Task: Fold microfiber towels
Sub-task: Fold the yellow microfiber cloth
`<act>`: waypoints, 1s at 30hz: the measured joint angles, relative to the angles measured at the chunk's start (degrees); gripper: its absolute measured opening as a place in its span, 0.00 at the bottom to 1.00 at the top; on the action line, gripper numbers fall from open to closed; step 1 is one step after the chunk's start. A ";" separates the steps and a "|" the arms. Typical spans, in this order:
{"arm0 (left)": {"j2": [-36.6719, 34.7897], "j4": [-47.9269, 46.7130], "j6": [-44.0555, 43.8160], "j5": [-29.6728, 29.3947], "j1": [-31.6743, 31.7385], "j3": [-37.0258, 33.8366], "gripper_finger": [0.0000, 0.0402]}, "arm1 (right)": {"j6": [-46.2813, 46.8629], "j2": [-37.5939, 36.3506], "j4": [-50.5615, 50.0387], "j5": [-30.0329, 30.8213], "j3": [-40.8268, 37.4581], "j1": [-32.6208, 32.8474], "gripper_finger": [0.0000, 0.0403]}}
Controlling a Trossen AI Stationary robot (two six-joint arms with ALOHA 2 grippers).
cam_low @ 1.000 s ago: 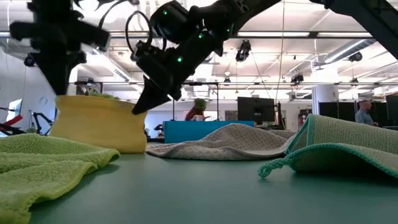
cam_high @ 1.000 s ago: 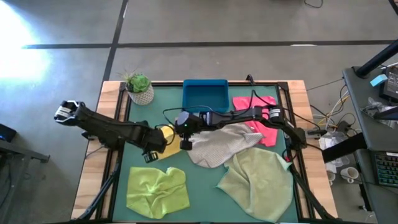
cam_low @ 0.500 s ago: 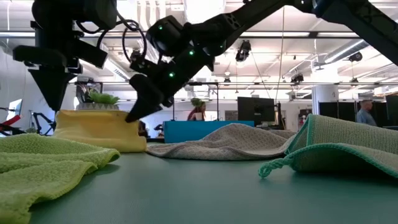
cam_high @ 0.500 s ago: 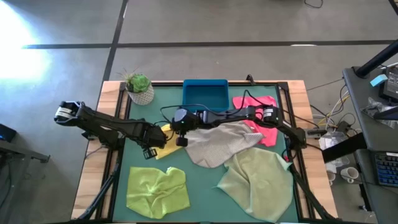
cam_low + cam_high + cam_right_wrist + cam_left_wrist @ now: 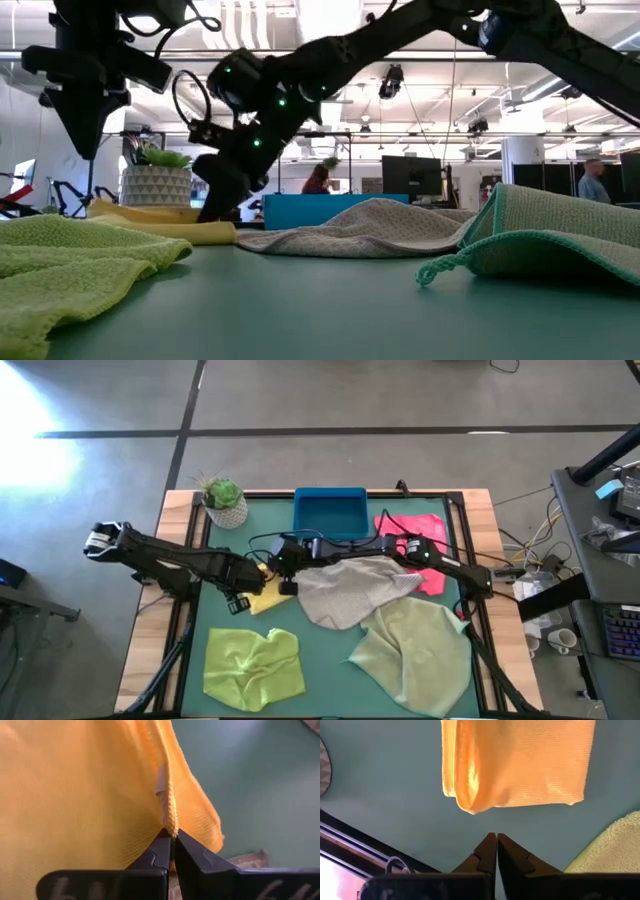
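Pinching the yellow towel point(image 5: 75, 795) by its hem, the right claw point(image 5: 170, 837) stays clamped; the left claw point(image 5: 496, 840) hangs closed, empty. Soft, light cloth: hold corners.

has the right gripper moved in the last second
Yes. In the high view the right gripper has shifted toward the plant pot side, and it pinches the yellow towel's edge.

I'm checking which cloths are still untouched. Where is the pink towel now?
In the high view the pink towel lies at the table's far right, just right of the blue tray, partly under the right arm and touching the grey towel.
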 joint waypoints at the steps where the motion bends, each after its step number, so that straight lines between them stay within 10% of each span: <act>1: 0.01 -0.02 0.00 0.00 0.00 -0.04 0.00 | -0.02 0.35 -1.01 0.38 1.14 -0.02 0.02; 16: 1.05 -1.76 0.09 0.02 0.00 -0.13 0.05 | 1.44 1.59 -5.01 0.67 6.25 -0.92 0.04; 30: 0.75 -3.07 0.00 2.89 0.00 0.38 0.31 | 3.15 -0.56 -8.23 0.69 6.23 -1.99 0.32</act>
